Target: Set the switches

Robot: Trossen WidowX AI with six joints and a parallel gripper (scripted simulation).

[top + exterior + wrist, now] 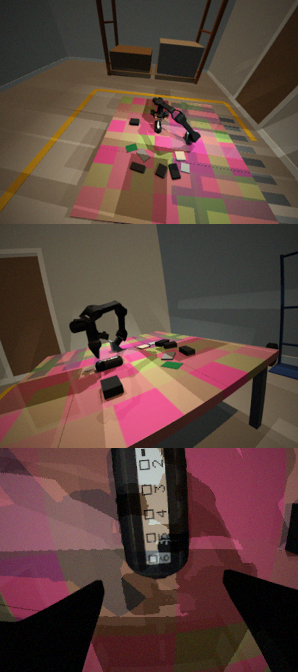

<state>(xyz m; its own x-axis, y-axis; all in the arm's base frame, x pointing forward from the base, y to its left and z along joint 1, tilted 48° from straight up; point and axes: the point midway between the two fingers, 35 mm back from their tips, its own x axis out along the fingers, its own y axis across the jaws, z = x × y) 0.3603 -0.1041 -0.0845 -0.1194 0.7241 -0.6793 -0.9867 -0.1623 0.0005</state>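
The dark grey controller unit (158, 127) (109, 363) (152, 510) lies with its pale label up, its switches hidden beneath. In the wrist view, the squares numbered 2, 3, 4, 5 and 6 show as empty outlines. A small dark mark stands beyond square 2, at the frame's top edge. Square 1 is out of view, and the print around 5 is partly shadowed. My gripper (160, 118) (101, 347) (164, 581) is wide open and empty. It hangs above the unit, past its number 6 end, with no finger touching it.
A black block (134, 121) (112, 387) lies near the unit. Farther off are a green plate (131, 147) (172, 365), a grey plate (143, 155) (168, 356), two pale plates and several dark modules, including one dark module (137, 167) (186, 350). Patchy colours and shadows cover the bench.
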